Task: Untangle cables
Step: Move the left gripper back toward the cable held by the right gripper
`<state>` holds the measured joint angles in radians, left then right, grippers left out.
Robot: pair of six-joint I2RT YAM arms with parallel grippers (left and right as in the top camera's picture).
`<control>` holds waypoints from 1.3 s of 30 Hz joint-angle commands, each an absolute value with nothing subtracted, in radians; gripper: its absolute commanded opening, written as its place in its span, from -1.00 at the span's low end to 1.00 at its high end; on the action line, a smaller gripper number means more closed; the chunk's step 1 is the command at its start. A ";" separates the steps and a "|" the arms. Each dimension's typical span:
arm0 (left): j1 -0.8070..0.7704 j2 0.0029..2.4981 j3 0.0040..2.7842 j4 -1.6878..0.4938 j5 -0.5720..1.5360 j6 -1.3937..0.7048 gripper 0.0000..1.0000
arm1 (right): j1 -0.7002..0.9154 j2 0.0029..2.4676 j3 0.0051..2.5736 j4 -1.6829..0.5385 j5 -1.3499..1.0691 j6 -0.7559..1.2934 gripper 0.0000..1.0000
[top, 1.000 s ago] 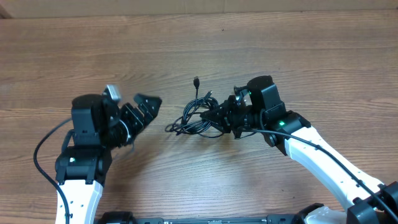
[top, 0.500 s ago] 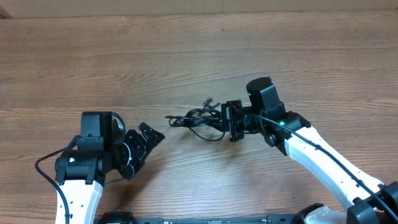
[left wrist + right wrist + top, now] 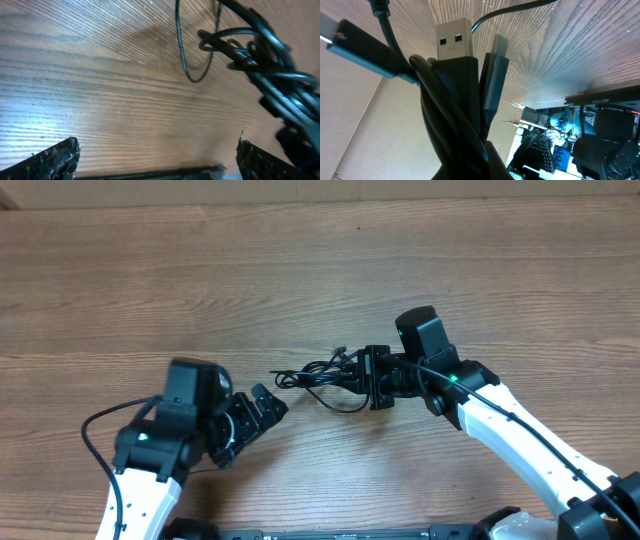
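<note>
Black cables [image 3: 318,375] sit in one tangled clump near the middle of the wooden table [image 3: 300,260], stretched roughly left to right. Right gripper [image 3: 372,377] is at the clump's right end, clamped on the cables, with the strands fanning out leftward from its jaws. Right wrist view is filled by the bundle [image 3: 450,100] at very close range: several thick-looking dark strands twisted together, a rectangular silver plug [image 3: 454,39] sticking up at the top, a second flat plug just beside it on the right, wood grain behind. Cannot tell from that view whether the clump touches the table or hangs above it. Left gripper [image 3: 270,402] is down-left of the clump, near its left tip but apart from it, pointing toward it, holding nothing. Left wrist view shows its two fingertips [image 3: 55,157] at the bottom corners, spread wide, bare wood between them. Same view has the cable mass [image 3: 270,65] at upper right, partly blurred, and one thin loop [image 3: 192,75] curving down from it over the table.
</note>
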<state>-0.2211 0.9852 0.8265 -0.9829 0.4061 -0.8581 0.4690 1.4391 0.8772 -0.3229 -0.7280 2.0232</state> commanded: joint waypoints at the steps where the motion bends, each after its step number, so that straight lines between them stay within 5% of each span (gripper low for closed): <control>1: -0.311 0.989 0.818 -0.956 0.232 -0.953 0.99 | 0.464 1.420 0.899 -0.317 -0.734 2.106 -0.92; 12: -0.525 1.058 0.756 -0.731 -0.002 -1.130 0.98 | 0.464 1.420 0.899 -0.317 -0.735 2.101 -0.92; 39: -0.531 1.208 0.756 -0.430 -0.220 -1.216 0.99 | 0.464 1.420 0.899 -0.324 -0.861 2.094 -0.92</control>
<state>-0.5301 1.1694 0.7578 -0.4641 -0.1761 -1.1919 0.4576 1.4391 0.8772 -0.3256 -0.7555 2.0228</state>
